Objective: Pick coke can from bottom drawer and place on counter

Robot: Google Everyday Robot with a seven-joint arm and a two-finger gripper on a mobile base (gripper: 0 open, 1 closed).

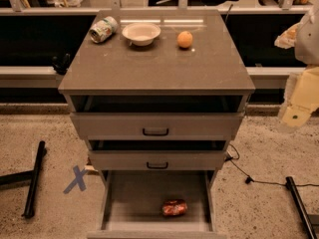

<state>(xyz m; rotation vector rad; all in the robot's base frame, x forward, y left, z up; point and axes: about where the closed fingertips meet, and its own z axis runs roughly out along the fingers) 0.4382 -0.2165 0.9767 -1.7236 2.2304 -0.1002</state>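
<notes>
The counter (pixel 159 66) topped the drawer cabinet, its near edge overhanging two upper drawers (pixel 155 126), each slightly pulled out and fitted with a black handle. Below them the bottom drawer (pixel 129 198) stood pulled far out, its floor exposed. The gripper (pixel 295 114) hung at the right edge of view, beside the cabinet, well apart from the coke can; whether it was apart or together could not be told. A white bowl (pixel 141 33) sat at the counter's back, with a green-and-white can (pixel 103 29) on its side to the left. The coke can (pixel 174 208) lay on its side on the bottom drawer's floor, right of centre, near the front. An orange (pixel 185 39) rested right of the bowl
</notes>
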